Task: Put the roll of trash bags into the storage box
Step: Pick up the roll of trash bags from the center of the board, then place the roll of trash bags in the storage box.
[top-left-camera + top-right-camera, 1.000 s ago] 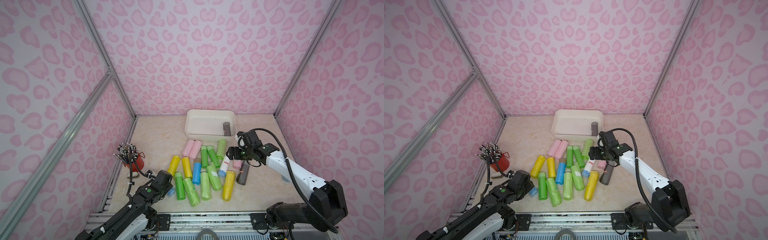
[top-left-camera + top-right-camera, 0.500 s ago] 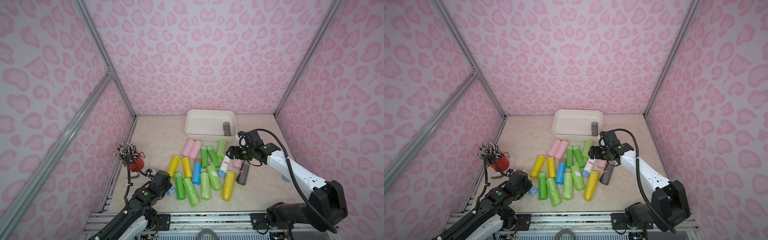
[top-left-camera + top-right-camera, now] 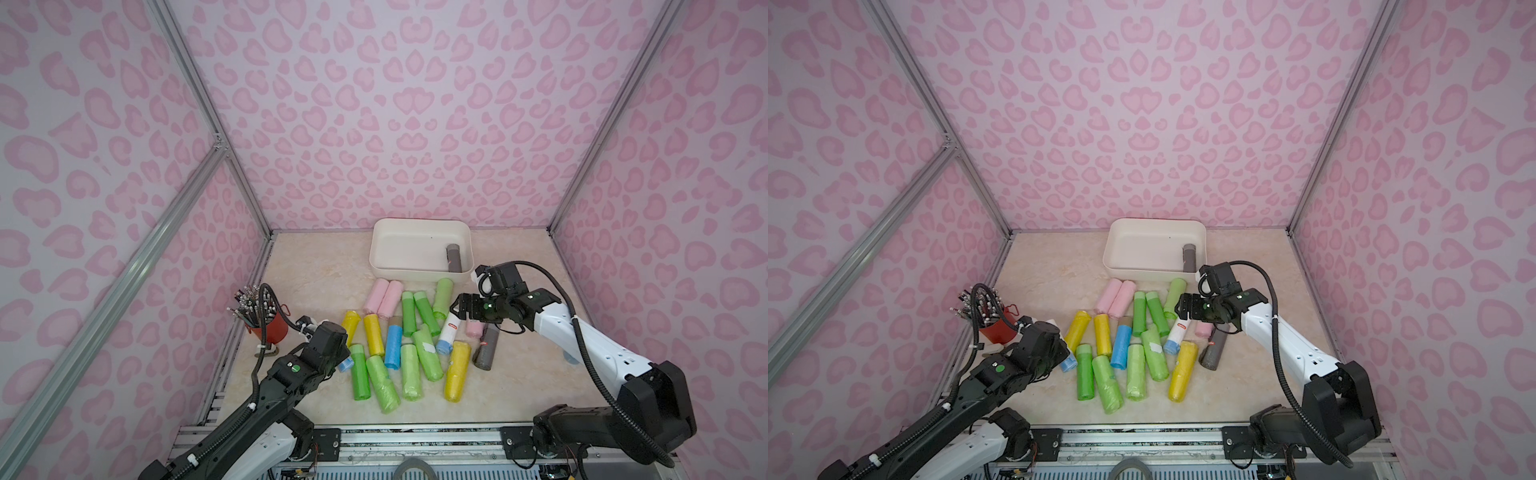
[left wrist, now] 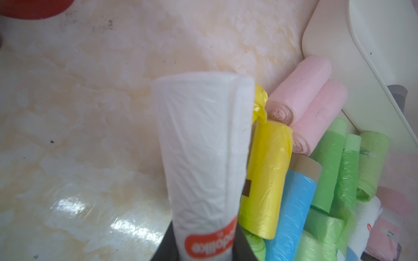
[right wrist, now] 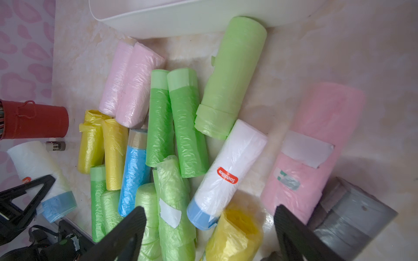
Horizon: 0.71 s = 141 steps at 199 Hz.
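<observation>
The desk is a cream, marble-patterned sheet, glossy enough to throw back bright glare patches in the left wrist view and marked with a few dark specks. Three walls close it in, papered pale lilac with pink heart-like blotches, and bare metal posts run along the corners.

The left claw is clenched on a white roll with a red label and a blue end. The roll juts out ahead of the claw, above the desk. Whether it is clear of the desk cannot be told. Just beside this claw, toward the side wall, stands a red cup full of pencils.

Between the two claws lies a pile of rolls in green, yellow, pink and blue, lying flat and mostly touching one another.

The right claw is released, its fingers spread wide above a second white roll at the pile's edge. Beyond this claw, near the back wall, sits the storage box, which holds one gray roll against its side wall.
</observation>
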Tool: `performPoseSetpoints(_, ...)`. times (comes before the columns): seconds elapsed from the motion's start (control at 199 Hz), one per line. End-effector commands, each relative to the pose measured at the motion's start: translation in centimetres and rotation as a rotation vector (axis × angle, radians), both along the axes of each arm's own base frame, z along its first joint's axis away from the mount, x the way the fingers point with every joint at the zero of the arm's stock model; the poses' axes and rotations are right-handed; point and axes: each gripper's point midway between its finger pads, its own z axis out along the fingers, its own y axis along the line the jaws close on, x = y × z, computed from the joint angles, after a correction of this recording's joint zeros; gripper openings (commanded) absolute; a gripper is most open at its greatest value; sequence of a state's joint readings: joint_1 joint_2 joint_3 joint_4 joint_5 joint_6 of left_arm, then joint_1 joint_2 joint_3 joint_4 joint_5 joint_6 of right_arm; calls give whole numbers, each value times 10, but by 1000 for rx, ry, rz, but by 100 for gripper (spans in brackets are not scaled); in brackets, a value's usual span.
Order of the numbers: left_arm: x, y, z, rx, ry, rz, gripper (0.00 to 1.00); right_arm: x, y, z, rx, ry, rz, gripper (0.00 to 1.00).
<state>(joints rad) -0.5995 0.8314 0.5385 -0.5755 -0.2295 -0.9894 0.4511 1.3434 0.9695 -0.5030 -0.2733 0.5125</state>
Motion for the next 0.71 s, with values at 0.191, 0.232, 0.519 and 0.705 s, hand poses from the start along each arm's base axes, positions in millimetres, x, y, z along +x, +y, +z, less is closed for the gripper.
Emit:
performPoseSetpoints(0.191,45,-32,47,121,-90,-104,8,2,8,-3,65,25,1,90)
performPoseSetpoints(0.232,52,-39,52,129,-92,-125,7,2,8,-3,68,26,-1,90)
performPoseSetpoints(0.519,96,-85,78,135,-169,-216,5,1,1,-5,78,32,-32,90)
performPoseSetpoints(0.705,125,-110,87,173,-178,-258,3,-1,-1,1,105,31,-42,90)
